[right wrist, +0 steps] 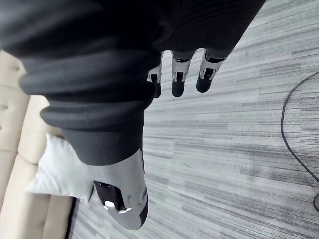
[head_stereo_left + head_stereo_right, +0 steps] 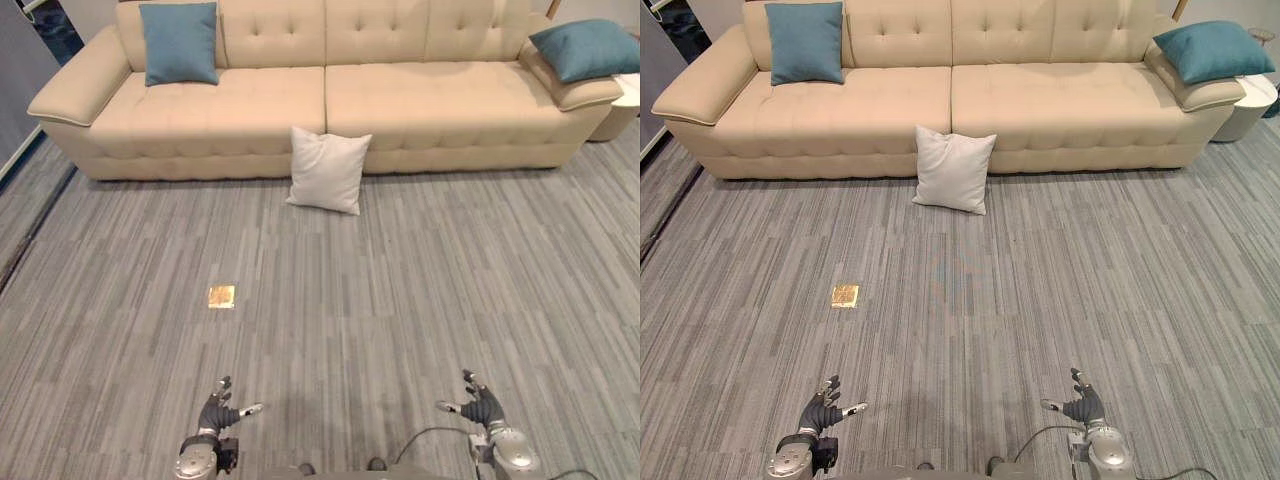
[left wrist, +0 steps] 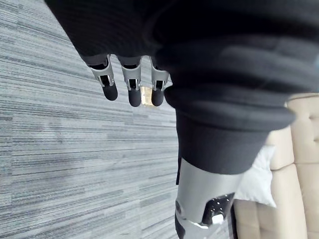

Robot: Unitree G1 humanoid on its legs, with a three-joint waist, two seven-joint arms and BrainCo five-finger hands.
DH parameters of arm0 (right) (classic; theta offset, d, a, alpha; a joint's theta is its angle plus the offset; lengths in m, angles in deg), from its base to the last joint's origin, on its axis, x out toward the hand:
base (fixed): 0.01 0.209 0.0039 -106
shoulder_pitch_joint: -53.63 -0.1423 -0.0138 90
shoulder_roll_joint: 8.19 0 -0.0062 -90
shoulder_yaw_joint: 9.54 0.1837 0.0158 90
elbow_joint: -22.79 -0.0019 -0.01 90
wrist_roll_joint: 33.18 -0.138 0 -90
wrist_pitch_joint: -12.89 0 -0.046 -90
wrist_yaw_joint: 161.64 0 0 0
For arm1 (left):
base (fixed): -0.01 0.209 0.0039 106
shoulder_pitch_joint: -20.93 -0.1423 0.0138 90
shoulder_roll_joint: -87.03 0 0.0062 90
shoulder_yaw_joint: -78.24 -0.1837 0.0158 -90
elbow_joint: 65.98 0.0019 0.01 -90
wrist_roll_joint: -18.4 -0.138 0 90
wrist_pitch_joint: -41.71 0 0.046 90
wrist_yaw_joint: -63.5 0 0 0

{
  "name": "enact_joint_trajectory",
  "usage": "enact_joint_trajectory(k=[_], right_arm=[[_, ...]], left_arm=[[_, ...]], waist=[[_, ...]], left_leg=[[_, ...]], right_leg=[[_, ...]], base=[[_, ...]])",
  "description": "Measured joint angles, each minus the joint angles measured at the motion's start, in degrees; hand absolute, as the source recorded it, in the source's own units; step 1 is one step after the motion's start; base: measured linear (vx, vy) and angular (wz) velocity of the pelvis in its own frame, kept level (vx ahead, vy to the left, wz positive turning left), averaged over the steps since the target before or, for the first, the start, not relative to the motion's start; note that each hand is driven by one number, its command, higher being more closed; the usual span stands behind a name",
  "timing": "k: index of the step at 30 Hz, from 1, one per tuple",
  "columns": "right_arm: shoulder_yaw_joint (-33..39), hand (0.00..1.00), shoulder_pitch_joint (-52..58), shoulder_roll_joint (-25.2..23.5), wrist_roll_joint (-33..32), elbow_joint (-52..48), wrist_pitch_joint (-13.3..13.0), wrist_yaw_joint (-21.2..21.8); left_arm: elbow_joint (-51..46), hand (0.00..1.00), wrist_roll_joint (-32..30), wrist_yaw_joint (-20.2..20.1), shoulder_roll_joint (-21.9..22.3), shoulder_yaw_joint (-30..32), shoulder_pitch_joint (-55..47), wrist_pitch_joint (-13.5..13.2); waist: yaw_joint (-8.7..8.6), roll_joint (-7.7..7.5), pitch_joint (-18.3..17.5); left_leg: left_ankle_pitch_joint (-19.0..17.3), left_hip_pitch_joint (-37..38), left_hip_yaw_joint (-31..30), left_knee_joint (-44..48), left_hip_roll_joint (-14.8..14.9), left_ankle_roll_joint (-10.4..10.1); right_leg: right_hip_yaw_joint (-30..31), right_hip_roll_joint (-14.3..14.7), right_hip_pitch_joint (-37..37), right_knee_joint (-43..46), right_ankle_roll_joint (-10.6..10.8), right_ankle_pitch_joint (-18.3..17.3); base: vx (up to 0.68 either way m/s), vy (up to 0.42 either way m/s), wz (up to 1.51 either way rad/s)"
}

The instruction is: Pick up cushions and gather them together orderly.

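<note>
A white cushion leans upright against the front of the beige sofa, standing on the carpet at the middle seam. One teal cushion rests against the sofa's back at its left end. Another teal cushion lies on the right armrest. My left hand hangs low over the carpet at the lower left, fingers relaxed and holding nothing. My right hand hangs at the lower right, also open and holding nothing. Both are far from the cushions. The white cushion also appears past my left thumb in the left wrist view.
A small gold square lies on the grey striped carpet between me and the sofa. A pale round side table stands past the sofa's right end. A dark strip runs along the floor at the left.
</note>
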Motion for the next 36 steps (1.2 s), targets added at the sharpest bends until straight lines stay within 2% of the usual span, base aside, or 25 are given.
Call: enact_joint_trajectory(k=[4,5,6,7,8,9,11,13,16,17,18,19,21,22,23,24,25,26,29,30,32,33,34,35,36], right_arm=[[-0.45,0.0,-2.38,-1.19,-1.86,0.25,0.04,-0.41],[-0.67,0.0,-2.6,-1.39,-1.96,0.32,0.1,-0.58],[-0.83,0.0,-2.81,-1.6,-1.99,0.31,0.12,-0.73],[-1.62,0.0,-3.56,-2.2,-2.13,0.26,0.14,-1.14],[-2.15,0.0,-3.45,-2.34,-2.3,0.33,0.21,-1.12],[-2.85,0.0,-2.86,-2.43,-2.56,0.29,0.26,-1.14],[-3.52,0.0,-2.88,-2.46,-3.63,0.28,0.31,-1.2],[-3.54,0.0,-3.07,-2.24,-4.01,0.26,0.3,-1.29],[-3.56,0.0,-2.81,-2.18,-4.02,0.17,0.29,-1.31],[-3.51,0.0,-2.58,-1.89,-4.0,0.14,0.29,-1.38],[-3.35,0.0,-3.18,-1.58,-3.99,0.15,0.34,-1.4],[-3.03,0.0,-4.63,-1.95,-3.96,-0.96,0.3,-1.44],[-3.14,0.0,-4.72,-1.89,-3.94,-2.26,0.07,-1.34],[-3.7,0.0,-4.59,-1.73,-3.97,-2.15,0.04,-1.43],[-3.78,0.0,-4.58,-1.71,-3.99,-2.15,0.01,-1.47],[-4.2,0.0,-4.76,-2.19,-4.05,-2.28,-0.04,-1.84],[-4.26,0.0,-4.73,-2.79,-4.46,-2.87,-0.06,-2.72],[-4.2,0.0,-4.56,-3.1,-4.62,-3.42,-0.05,-2.84],[-4.06,0.0,-4.79,-2.81,-5.19,-4.27,-0.25,-3.19],[-3.37,0.0,-5.33,-2.82,-5.8,-3.87,-0.22,-3.31],[-1.51,0.0,-5.28,-2.88,-5.83,-2.94,-0.14,-3.73],[-1.24,0.0,-4.86,-2.8,-5.83,-1.45,-0.04,-3.84],[-1.5,0.0,-4.8,-3.57,-5.77,-0.53,0.23,-3.64],[-1.51,0.0,-4.68,-3.7,-5.76,-0.73,0.19,-3.61],[-1.28,0.0,-4.21,-3.71,-5.7,-0.85,0.18,-3.6]], left_arm=[[-0.98,0.0,0.86,0.15,0.67,-0.01,-0.06,0.18],[-1.92,0.0,1.17,0.4,0.74,-0.01,-0.1,0.27],[-2.25,0.0,1.27,0.72,0.68,0.03,-0.02,0.27],[-2.69,0.0,1.33,1.2,0.11,-0.03,0.15,0.28],[-2.74,0.0,1.38,1.3,-0.17,-0.14,0.22,0.33],[-2.72,0.0,1.59,1.67,-0.54,-0.34,0.05,0.51],[-2.73,0.0,1.72,2.41,-0.77,-0.39,0.45,0.61],[-2.75,0.0,1.73,2.45,-1.04,-0.52,2.75,0.6],[-2.77,0.0,1.7,2.63,-1.17,-0.67,4.62,0.56],[-2.75,0.0,1.68,2.68,-0.79,-0.69,4.88,0.52],[-2.56,0.0,1.68,2.69,-0.29,-0.63,5.18,0.53],[-2.48,0.0,1.62,2.5,-0.14,-0.68,5.19,0.41],[-2.03,0.0,1.67,2.51,0.66,-0.44,4.91,0.44],[-1.78,0.0,1.68,2.41,1.59,-0.27,4.21,0.42],[-1.78,0.0,1.67,2.32,1.66,-0.29,4.1,0.42],[-1.74,0.0,1.7,2.24,1.63,-0.23,4.29,0.36],[-1.91,0.0,1.72,2.28,1.63,0.01,4.64,0.34],[-2.06,0.0,1.72,2.28,1.64,0.0,4.69,0.24],[-2.31,0.0,1.69,2.24,1.65,-0.08,4.69,0.26],[-2.38,0.0,1.69,2.26,1.67,0.02,4.92,0.28],[-2.38,0.0,1.7,2.26,1.84,0.02,4.38,0.29],[-2.07,0.0,1.7,2.35,1.76,0.11,4.06,0.31],[-1.74,0.0,1.71,2.47,1.65,0.17,4.4,0.57],[-1.85,0.0,1.71,2.5,1.22,0.27,4.86,0.56],[-2.19,0.0,1.65,2.33,1.62,0.16,5.15,0.51]], waist=[[0.26,0.13,0.37],[0.17,0.0,0.98],[0.31,-0.21,1.47],[0.22,-0.95,2.68],[-0.02,-1.18,3.0],[0.05,-0.85,3.31],[-0.17,-0.88,3.9],[-0.95,-0.14,5.49],[-2.2,-0.34,6.53],[-2.92,-0.6,6.33],[-2.95,0.61,6.75],[-3.31,0.93,6.84],[-3.11,1.29,7.12],[-2.72,1.88,7.71],[-2.38,1.78,7.96],[-1.32,2.26,8.11],[-0.26,1.26,8.71],[-0.02,0.71,8.94],[1.52,-0.79,9.53],[1.88,-1.2,9.82],[2.39,-0.61,9.44],[3.25,-0.13,9.08],[3.16,-2.03,7.99],[2.92,-2.7,7.49],[2.79,-3.06,7.27]], left_leg=[[-4.45,-2.86,1.77,4.89,-0.13,2.16],[-6.32,-2.55,2.69,5.75,-0.31,2.97],[-6.84,-2.2,2.84,6.13,-0.63,3.24],[-8.39,-0.62,2.3,6.4,-1.77,4.09],[-8.91,0.14,2.0,6.47,-2.12,4.19],[-9.8,1.42,1.81,6.42,-2.16,4.11],[-10.31,3.42,1.12,5.52,-1.63,4.02],[-10.31,6.05,-1.36,3.5,0.05,3.8],[-9.64,10.95,-5.0,-1.42,1.85,0.45],[-10.25,12.98,-6.94,-1.34,3.5,-1.87],[-9.81,12.82,-7.25,-0.46,4.89,-2.85],[-5.92,10.33,-7.03,4.27,5.25,-8.0],[0.36,6.05,-6.31,15.18,6.02,-8.19],[10.73,0.57,-5.19,32.2,9.22,-7.57],[10.26,-0.91,-4.92,35.91,10.06,-7.02],[6.19,-5.6,-2.89,47.44,12.26,-2.6],[2.98,-10.06,-1.16,52.38,12.91,-0.52],[1.76,-12.23,-0.06,52.47,12.86,-0.26],[-0.54,-22.41,2.48,38.61,9.73,0.35],[0.0,-24.47,2.04,28.43,7.46,-0.42],[5.04,-24.34,0.2,8.31,3.99,-3.26],[14.57,-23.74,-0.84,3.93,3.69,-1.71],[14.31,-24.2,-0.26,5.96,1.91,3.25],[13.74,-24.33,0.09,7.03,0.95,4.23],[10.2,-24.18,1.07,10.35,0.16,5.4]], right_leg=[[0.81,-0.97,-6.35,11.07,1.71,-5.33],[0.82,-1.62,-9.29,18.37,3.31,-7.18],[0.63,-2.07,-11.02,22.81,3.7,-7.63],[-0.87,-3.95,-17.21,36.03,3.55,-7.51],[-1.41,-4.4,-18.64,38.86,3.49,-8.46],[-2.71,-4.99,-21.08,39.4,2.2,-9.65],[-4.99,-4.86,-24.2,34.1,1.92,-9.5],[-7.1,-3.74,-26.63,23.23,1.55,-5.82],[-8.11,-2.77,-27.59,8.23,1.19,4.79],[-8.46,-2.87,-27.69,10.2,-2.98,13.76],[-9.67,-2.39,-28.44,13.22,-3.74,11.66],[-10.4,-2.75,-29.34,17.55,-4.83,7.33],[-11.09,-2.17,-26.23,17.97,-5.23,3.66],[-11.23,-0.93,-19.32,14.41,-6.0,1.63],[-11.24,-0.34,-17.81,13.48,-6.17,1.39],[-10.3,1.47,-12.37,10.34,-6.99,0.51],[-9.63,1.75,-7.47,7.71,-7.14,-0.52],[-9.33,1.7,-5.28,6.24,-7.22,-0.94],[-7.14,0.69,2.08,1.28,-5.83,-3.16],[-5.98,-0.18,4.35,0.02,-4.86,-3.97],[-4.57,-1.12,7.97,-2.17,-2.74,-5.83],[-2.83,-1.12,9.77,-2.51,-1.35,-7.9],[-1.79,-3.21,10.25,-1.52,-0.7,-8.61],[-1.66,-4.36,9.48,0.24,-0.66,-8.6],[-0.47,-6.17,7.77,6.43,-0.23,-8.6]], base=[[-0.01,0.069,-0.13],[0.01,0.119,-0.12],[0.03,0.144,-0.11],[0.04,0.088,0.0],[0.11,0.091,0.05],[0.24,0.091,0.08],[0.32,0.048,0.27],[0.35,-0.062,0.7],[0.58,-0.176,0.77],[0.6,-0.221,0.68],[0.71,-0.284,0.57],[0.46,-0.2,0.15],[0.68,-0.292,0.15],[0.64,-0.261,0.09],[0.63,-0.204,-0.17],[0.46,-0.112,-0.3],[0.57,-0.133,-0.3],[0.63,-0.114,-0.2],[0.51,-0.018,-0.35],[0.48,0.085,-0.45],[0.74,0.207,-0.59],[0.74,0.274,-0.59],[0.63,0.235,-0.37],[0.63,0.219,0.0],[0.52,0.189,0.02]])
